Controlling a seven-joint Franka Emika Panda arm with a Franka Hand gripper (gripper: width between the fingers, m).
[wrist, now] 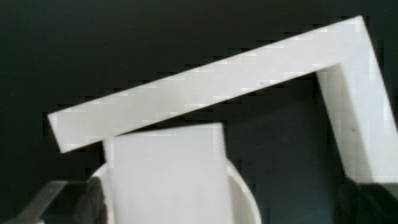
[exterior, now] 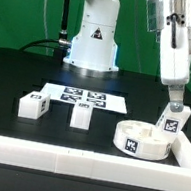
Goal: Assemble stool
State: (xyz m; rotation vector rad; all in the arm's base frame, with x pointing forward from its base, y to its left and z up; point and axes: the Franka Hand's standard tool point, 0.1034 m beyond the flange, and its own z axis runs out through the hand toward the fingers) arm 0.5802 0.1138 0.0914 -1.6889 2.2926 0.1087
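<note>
Gripper (exterior: 172, 103) at right, open at the top of a tilted leg (exterior: 171, 123) just above the seat disc (exterior: 136, 141) at lower right. Second leg (exterior: 81, 114) and third leg (exterior: 31, 104) stand left of centre, below the marker board (exterior: 83, 96).

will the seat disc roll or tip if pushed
Probably neither: the seat disc lies flat and wide, so it should slide. It looks like thick rigid plastic, unlikely to flex. The border rail close by would likely stop it.

Marker board (exterior: 82, 97) on black table (exterior: 16, 74) — white rail (exterior: 52, 158).
</note>
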